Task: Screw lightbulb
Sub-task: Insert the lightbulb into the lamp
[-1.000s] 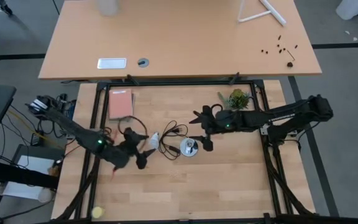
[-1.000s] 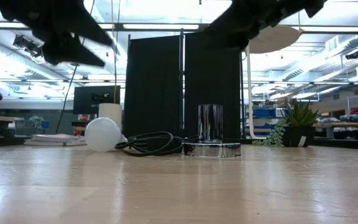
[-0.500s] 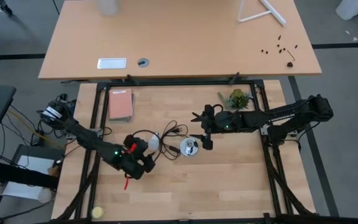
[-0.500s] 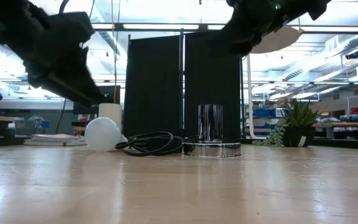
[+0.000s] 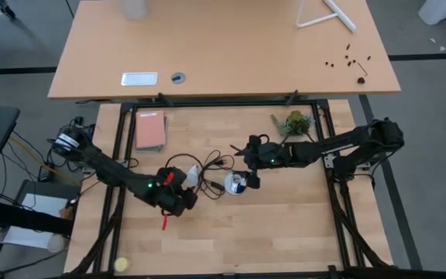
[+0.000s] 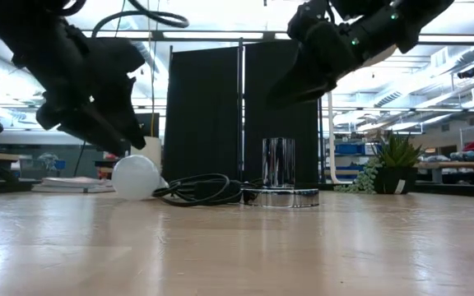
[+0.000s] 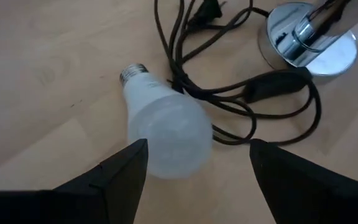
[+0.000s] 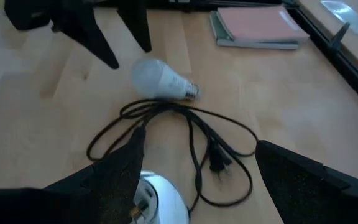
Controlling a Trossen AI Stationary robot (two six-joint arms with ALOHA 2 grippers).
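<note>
The white lightbulb (image 7: pixel 166 127) lies on its side on the wooden table, its grey screw base (image 7: pixel 131 73) pointing away from my left gripper. It also shows in the high view (image 5: pixel 192 174) and the low view (image 6: pixel 136 177). My left gripper (image 7: pixel 197 171) is open just above and behind the bulb, one finger on each side, touching nothing. The round silvery socket disc (image 5: pixel 235 184) stands to the bulb's right, its black cord (image 8: pixel 166 124) looped between them. My right gripper (image 8: pixel 210 180) is open above the socket (image 8: pixel 157 199).
A pink book (image 5: pixel 150 129) lies at the far left. A small potted plant (image 5: pixel 296 122) stands at the far right. A yellow ball (image 5: pixel 121 264) lies near the front left corner. A black frame (image 5: pixel 118 139) borders the table.
My left gripper has come down and gone toward the bulb, and now stands low just behind it. My right gripper has gone a little toward the table's left and down, over the socket. The bulb, socket and cord have stayed in place.
</note>
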